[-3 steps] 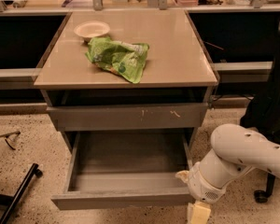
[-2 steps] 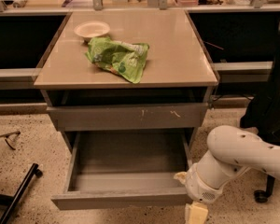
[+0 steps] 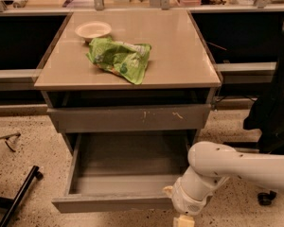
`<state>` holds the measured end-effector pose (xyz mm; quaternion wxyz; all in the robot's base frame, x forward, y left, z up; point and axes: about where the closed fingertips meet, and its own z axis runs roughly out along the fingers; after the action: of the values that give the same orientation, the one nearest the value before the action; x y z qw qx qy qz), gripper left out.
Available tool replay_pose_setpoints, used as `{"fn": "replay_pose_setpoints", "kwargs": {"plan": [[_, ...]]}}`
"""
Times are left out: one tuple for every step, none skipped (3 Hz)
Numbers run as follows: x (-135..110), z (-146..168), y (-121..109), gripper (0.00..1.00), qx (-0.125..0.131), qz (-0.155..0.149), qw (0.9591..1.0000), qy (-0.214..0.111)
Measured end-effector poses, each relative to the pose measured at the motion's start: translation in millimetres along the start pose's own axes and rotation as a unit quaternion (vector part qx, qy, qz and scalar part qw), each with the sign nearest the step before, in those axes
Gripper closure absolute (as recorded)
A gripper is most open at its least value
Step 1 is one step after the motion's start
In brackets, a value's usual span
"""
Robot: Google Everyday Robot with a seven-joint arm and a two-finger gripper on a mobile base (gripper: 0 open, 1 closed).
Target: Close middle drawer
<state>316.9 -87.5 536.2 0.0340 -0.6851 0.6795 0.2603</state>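
Note:
The middle drawer [image 3: 118,167] is pulled far out of the grey cabinet, and its long box body is empty. Its low plain front panel [image 3: 109,204] faces the camera near the bottom of the view. Above it is the taller drawer front with pale scratch marks [image 3: 130,118], which is pushed in. My white arm [image 3: 241,167] reaches in from the right. Its wrist [image 3: 194,197] is at the right end of the open drawer's front panel. My gripper [image 3: 183,220] is just below that panel's right end and is cut off by the bottom edge.
On the cabinet top [image 3: 180,60] lie a green crumpled bag [image 3: 119,58] and a pale bowl [image 3: 93,30]. A black chair [image 3: 274,108] stands at the right. A black bar [image 3: 19,195] lies on the speckled floor at the left.
My arm and gripper have shifted a little to the left and down, closer to the right end of the drawer's front panel. The drawer has not visibly moved.

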Motion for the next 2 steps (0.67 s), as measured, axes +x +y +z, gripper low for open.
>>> {"fn": "replay_pose_setpoints", "kwargs": {"plan": [[2,21,-3,0.0,0.001,-0.023,0.9997,-0.005],[20,48,-18,0.0,-0.004,-0.051,0.9985,-0.021]]}}
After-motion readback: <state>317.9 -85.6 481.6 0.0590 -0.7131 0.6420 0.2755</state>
